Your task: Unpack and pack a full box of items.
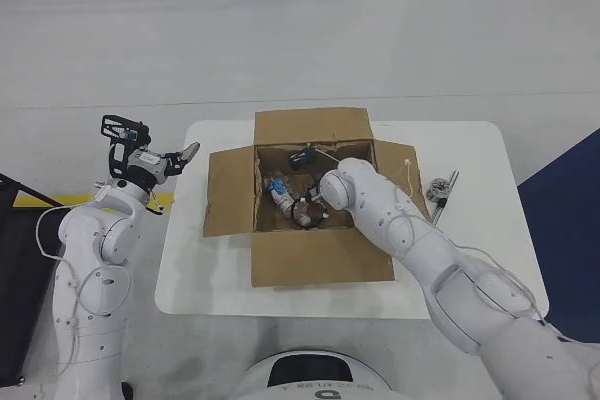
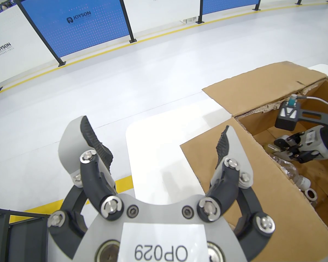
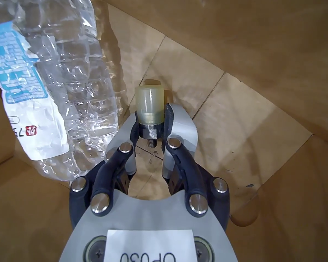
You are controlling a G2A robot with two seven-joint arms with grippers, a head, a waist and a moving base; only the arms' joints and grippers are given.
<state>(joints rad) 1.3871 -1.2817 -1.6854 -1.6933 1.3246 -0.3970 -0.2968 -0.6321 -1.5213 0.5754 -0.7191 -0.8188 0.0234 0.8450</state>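
An open cardboard box (image 1: 230, 190) stands on the white table (image 1: 460, 150) with its flaps folded out. My right gripper (image 3: 151, 122) is down inside the box, shut on a small yellowish rubber cylinder with a threaded metal stud (image 3: 149, 104). A crumpled clear plastic bottle with a blue label (image 3: 43, 83) lies beside it on the box floor. The same bottle (image 1: 278, 190) lies left of the right gripper (image 1: 306, 212) in the top view. My left gripper (image 2: 155, 132) hangs open and holds nothing, off the table's left edge, left of the box (image 2: 262, 170).
A small metal part (image 1: 442, 190) lies on the table right of the box. A thin white cable (image 1: 410, 175) runs over the right flap. Bare tabletop lies at the front left and far right. A dark frame (image 1: 0, 260) stands left of the table.
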